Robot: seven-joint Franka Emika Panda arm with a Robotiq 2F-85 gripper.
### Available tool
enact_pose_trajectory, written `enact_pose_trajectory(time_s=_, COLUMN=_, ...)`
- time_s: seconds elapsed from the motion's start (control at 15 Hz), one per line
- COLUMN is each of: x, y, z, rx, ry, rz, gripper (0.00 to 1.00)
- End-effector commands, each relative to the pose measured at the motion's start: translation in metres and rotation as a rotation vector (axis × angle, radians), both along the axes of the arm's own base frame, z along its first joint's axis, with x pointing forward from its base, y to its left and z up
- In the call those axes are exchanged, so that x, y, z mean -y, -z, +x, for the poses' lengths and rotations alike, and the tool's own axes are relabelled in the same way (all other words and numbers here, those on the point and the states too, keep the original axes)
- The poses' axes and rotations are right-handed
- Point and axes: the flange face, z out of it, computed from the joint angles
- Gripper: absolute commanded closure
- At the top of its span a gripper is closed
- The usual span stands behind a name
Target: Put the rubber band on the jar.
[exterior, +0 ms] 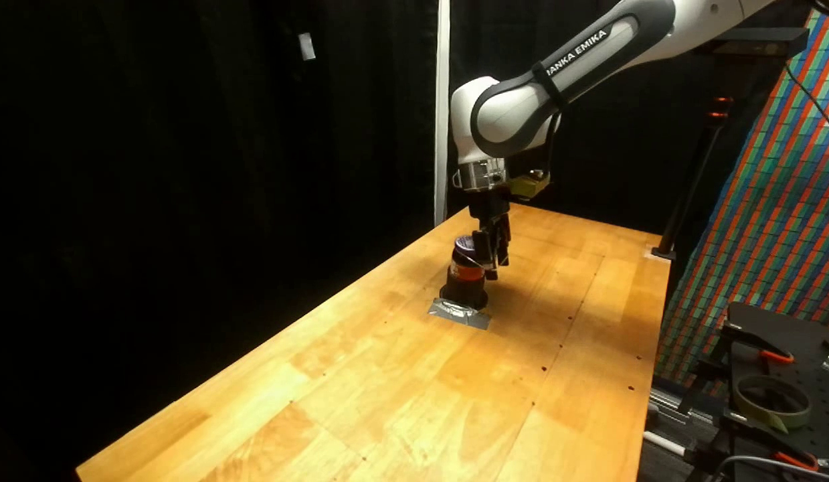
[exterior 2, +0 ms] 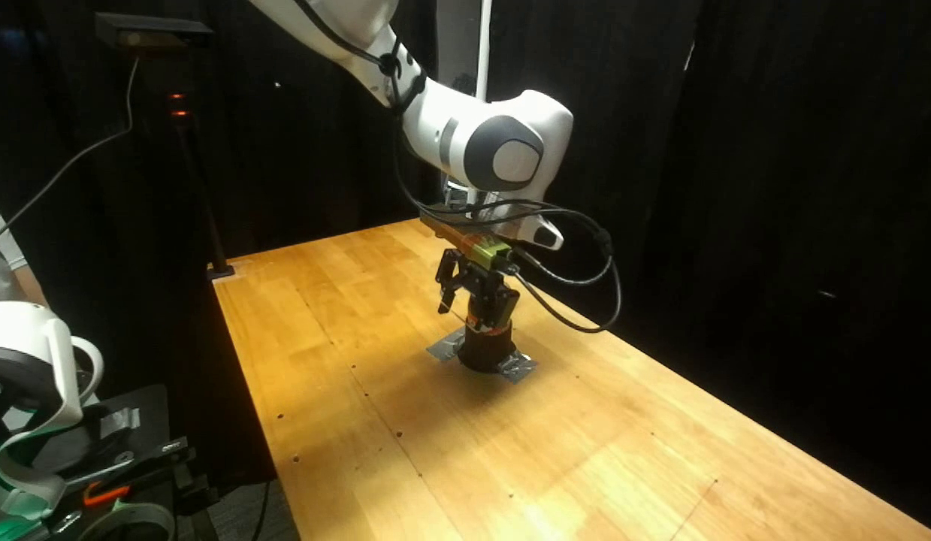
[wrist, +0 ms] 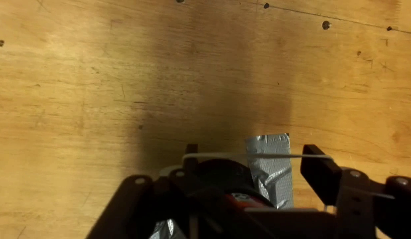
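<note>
The jar (exterior: 466, 273) stands upright on the table, with a purple top, an orange-red band and a dark lower part. It also shows in an exterior view (exterior 2: 486, 352) and, partly hidden by a finger, in the wrist view (wrist: 246, 200). My gripper (exterior: 496, 266) points down beside the jar, its fingers (exterior 2: 463, 315) spread, one close against the jar and one out to the side. The pale rubber band (wrist: 225, 155) is stretched between both fingertips in the wrist view. A thin pale line crosses the jar's side in an exterior view; whether it rings the jar is unclear.
Silver tape (exterior: 458, 313) fixes the jar's base to the wooden table (exterior: 401, 395); tape strips also show in the wrist view (wrist: 271, 166). A dark post (exterior: 665, 253) stands at the table's edge. Loose cables (exterior 2: 612, 263) hang from the wrist. A side cart (exterior: 782, 321) holds tools.
</note>
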Motion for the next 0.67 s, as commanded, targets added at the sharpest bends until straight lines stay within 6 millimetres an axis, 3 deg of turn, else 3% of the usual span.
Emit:
enact_pose_trajectory(time_s=0.0, x=-0.007, y=-0.014, z=-0.04, rx=0.082, ry=-0.019, rz=-0.063, gripper=0.49)
enact_pose_trajectory(time_s=0.33, x=-0.005, y=-0.016, z=-0.069, rx=0.265, ry=0.035, rz=-0.108, gripper=0.84)
enact_pose_trajectory(time_s=0.4, x=-0.002, y=-0.014, z=-0.074, rx=0.289, ry=0.054, rz=-0.105, gripper=0.82)
enact_pose_trajectory(time_s=0.47, x=0.0, y=-0.013, z=-0.079, rx=0.323, ry=0.069, rz=-0.103, gripper=0.89)
enact_pose_trajectory(time_s=0.6, x=0.005, y=-0.012, z=-0.085, rx=0.435, ry=0.142, rz=-0.067, gripper=0.84)
